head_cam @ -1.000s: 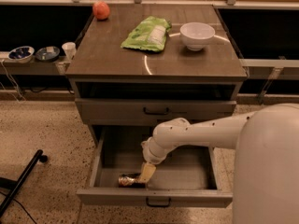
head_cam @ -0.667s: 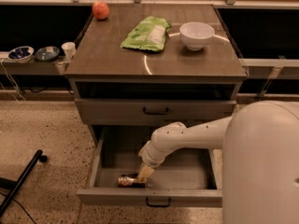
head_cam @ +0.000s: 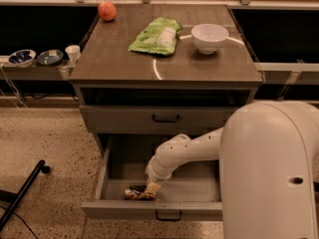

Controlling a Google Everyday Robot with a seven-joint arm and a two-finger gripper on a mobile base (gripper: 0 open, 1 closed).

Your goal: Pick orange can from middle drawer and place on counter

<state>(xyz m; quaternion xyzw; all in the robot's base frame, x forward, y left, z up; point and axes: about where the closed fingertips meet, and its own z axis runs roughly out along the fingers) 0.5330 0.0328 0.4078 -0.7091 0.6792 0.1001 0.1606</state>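
The orange can (head_cam: 133,193) lies on its side on the floor of the open middle drawer (head_cam: 199,193), near its front left. My gripper (head_cam: 150,189) reaches down into the drawer from the white arm and sits right at the can's right end, touching or overlapping it. The counter (head_cam: 119,59) is the brown-grey cabinet top above, with a pale curved ring mark.
On the counter are a round red-orange fruit (head_cam: 106,10) at the back left, a green bag (head_cam: 157,35) and a white bowl (head_cam: 210,37). Another grey drawer front (head_cam: 164,117) is shut above. Small bowls and a cup (head_cam: 73,54) stand on a left shelf. A black pole (head_cam: 22,193) lies on the floor.
The arm has shifted left and lower in the drawer, bringing the gripper closer onto the can. The can has not visibly moved.
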